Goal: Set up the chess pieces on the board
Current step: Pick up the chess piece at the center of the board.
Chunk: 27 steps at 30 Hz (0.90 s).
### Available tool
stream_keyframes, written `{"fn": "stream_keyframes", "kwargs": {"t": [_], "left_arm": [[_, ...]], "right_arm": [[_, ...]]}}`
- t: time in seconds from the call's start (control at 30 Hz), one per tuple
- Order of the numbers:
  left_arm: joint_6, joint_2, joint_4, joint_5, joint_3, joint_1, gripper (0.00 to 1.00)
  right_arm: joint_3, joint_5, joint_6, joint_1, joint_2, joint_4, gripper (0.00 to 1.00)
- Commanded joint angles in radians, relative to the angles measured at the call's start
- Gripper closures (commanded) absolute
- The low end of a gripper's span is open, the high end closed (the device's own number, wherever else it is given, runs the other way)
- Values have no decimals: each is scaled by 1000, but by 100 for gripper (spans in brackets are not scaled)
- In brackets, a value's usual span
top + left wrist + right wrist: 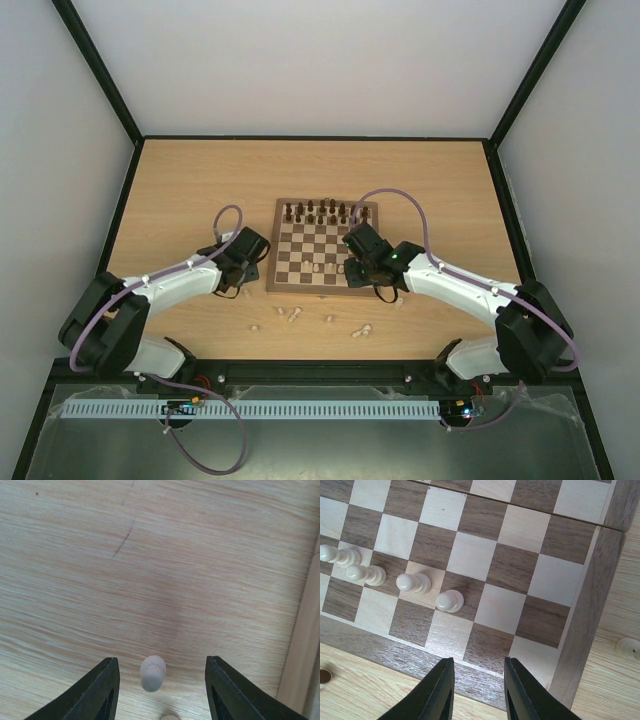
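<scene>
The board (300, 250) lies mid-table, with dark pieces along its far row. Several cream chess pieces (413, 582) stand in a slanting line on its near squares, and others lie loose on the table (290, 315) in front. My left gripper (161, 659) is open just left of the board, low over the table. A pale pawn (152, 672) sits between its fingers, touching neither. A second pale piece (170, 718) peeks in at the bottom edge. My right gripper (479, 660) hangs over the board's near right border (470, 672), open by a narrow gap and holding nothing.
The board's edge (305, 645) runs close to the right of my left gripper. One cream piece (627, 647) lies on the table right of the board. A small dark round thing (324, 676) sits on the table by the board's near edge.
</scene>
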Motion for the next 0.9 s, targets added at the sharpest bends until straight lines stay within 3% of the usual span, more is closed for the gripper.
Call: {"fn": "stream_keyframes", "kwargs": {"t": [0.0, 0.27, 0.43, 0.57, 0.87], "left_arm": [[-15, 17, -5, -13, -25, 9, 51], [-12, 24, 17, -4, -37, 10, 59], [-2, 52, 40, 13, -40, 9, 78], [3, 71, 51, 15, -38, 10, 88], [44, 7, -20, 31, 48, 7, 95]], "right_arm": [[-18, -8, -8, 3, -27, -15, 72], [-24, -7, -7, 4, -27, -12, 72], [-27, -3, -6, 3, -26, -11, 72], [-28, -3, -5, 4, -28, -11, 72], [-27, -2, -5, 3, -37, -15, 72]]}}
